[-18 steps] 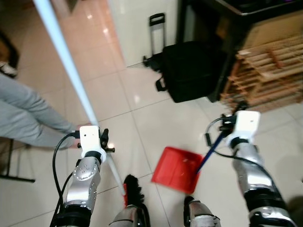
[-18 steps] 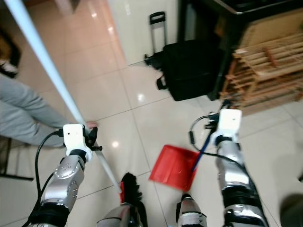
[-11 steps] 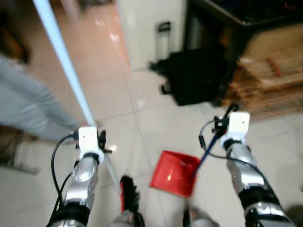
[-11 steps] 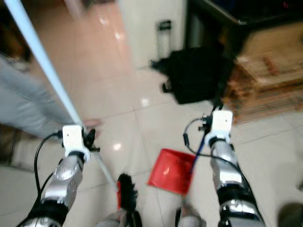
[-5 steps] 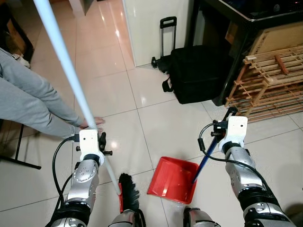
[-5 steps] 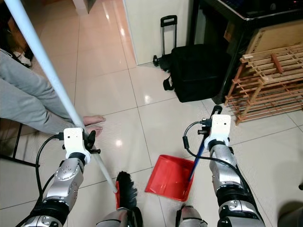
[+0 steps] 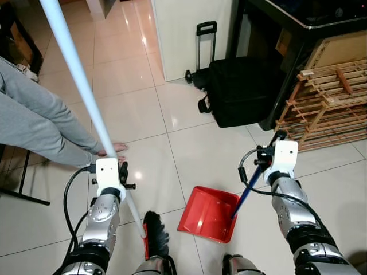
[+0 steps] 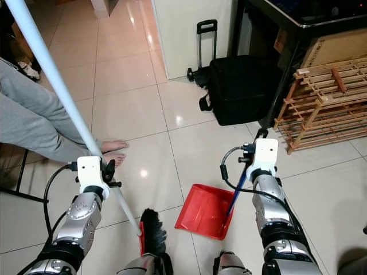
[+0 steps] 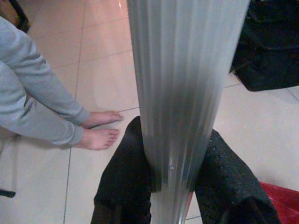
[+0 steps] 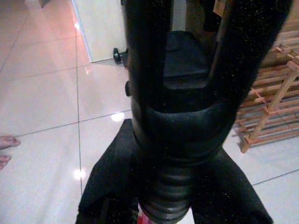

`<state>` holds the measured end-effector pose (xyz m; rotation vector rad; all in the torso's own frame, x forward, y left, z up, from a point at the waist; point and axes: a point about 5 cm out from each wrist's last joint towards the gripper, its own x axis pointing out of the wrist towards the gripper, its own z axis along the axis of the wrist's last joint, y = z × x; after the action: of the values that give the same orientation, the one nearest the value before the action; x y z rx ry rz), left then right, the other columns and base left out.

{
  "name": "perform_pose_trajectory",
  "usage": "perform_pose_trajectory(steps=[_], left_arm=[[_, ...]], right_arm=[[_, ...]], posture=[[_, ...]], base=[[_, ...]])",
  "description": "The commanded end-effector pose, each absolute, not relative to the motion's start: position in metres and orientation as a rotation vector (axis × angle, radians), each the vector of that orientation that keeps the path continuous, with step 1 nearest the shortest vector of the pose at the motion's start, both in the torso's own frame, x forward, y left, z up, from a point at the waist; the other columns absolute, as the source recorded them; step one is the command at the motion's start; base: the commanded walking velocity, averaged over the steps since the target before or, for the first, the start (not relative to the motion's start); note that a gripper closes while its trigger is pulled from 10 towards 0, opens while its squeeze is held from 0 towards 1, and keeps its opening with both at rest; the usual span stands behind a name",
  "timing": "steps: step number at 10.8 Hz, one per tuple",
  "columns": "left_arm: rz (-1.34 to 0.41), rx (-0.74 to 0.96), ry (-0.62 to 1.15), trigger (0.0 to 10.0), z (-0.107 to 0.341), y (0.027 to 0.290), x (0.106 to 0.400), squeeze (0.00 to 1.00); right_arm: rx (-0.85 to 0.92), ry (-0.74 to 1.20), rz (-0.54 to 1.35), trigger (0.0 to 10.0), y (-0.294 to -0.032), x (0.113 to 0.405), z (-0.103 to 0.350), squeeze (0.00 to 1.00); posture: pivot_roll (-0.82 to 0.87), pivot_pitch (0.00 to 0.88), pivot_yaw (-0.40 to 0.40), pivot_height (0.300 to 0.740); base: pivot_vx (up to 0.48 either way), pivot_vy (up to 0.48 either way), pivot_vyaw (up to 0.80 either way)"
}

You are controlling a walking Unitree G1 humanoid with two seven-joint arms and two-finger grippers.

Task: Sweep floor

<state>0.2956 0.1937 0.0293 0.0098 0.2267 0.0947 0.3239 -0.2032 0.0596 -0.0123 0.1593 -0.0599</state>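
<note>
Broom pole (image 9: 182,93) is clamped between left gripper (image 9: 180,186) fingers; dustpan handle (image 10: 173,116) is gripped by right gripper (image 10: 173,205). Person's bare feet (image 8: 114,150) lie near; a wide stroke risks striking them.

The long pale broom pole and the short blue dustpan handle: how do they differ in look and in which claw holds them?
The long pale broom pole is thick and whitish, reaching far up past the camera; the short blue dustpan handle is thin and dark blue. The left claw clamps the pole, the right claw the handle's black grip. Both lean down to the tiled floor.
</note>
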Motion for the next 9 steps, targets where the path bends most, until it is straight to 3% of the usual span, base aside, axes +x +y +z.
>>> perform_pose_trajectory(steps=[1, 3, 9], left_arm=[[0.117, 0.040, 0.253, 10.0, 0.0245, 0.2006, 0.2921, 0.00], [0.116, 0.043, 0.253, 10.0, 0.0238, 0.1993, 0.2925, 0.00], [0.105, 0.044, 0.262, 10.0, 0.0210, 0.1965, 0.2922, 0.00]], right_arm=[[-0.006, 0.133, -0.056, 10.0, -0.2005, 0.3277, 0.0650, 0.00], [-0.010, 0.137, -0.056, 10.0, -0.2011, 0.3278, 0.0639, 0.00], [-0.017, 0.144, -0.062, 10.0, -0.2038, 0.3266, 0.0619, 0.00]], posture=[[-0.19, 0.116, 0.116, 0.740], [-0.19, 0.115, 0.116, 0.740], [-0.19, 0.114, 0.117, 0.740]], base=[[0.000, 0.000, 0.00], [0.000, 0.000, -0.20], [0.000, 0.000, -0.80]])
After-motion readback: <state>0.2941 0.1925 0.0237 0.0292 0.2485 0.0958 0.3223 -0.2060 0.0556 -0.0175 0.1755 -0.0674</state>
